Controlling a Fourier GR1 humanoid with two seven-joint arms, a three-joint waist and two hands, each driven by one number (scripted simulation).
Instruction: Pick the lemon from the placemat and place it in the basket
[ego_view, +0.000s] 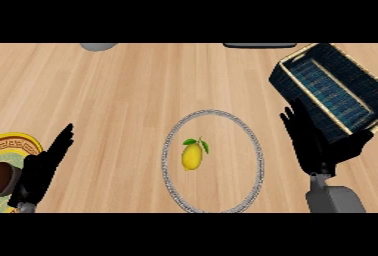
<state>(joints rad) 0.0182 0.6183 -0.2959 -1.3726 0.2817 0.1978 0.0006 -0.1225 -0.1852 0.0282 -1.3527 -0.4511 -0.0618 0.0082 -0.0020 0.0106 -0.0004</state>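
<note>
A yellow lemon (192, 156) with green leaves lies near the middle of a round placemat (255, 145) that has a grey braided rim and a wood-coloured centre. A dark blue basket (295, 85) with a tan rim stands tilted at the upper right, its inside bare. My right hand (314, 142) is open with straight fingers, to the right of the placemat and just below the basket, apart from the lemon. My left hand (43, 167) rests open at the left edge, fingers pointing up.
A yellow patterned plate (16, 142) with a dark brown object on it sits at the left edge, partly behind my left hand. A grey rounded object (98, 46) and a dark flat object (258, 45) lie at the counter's far edge.
</note>
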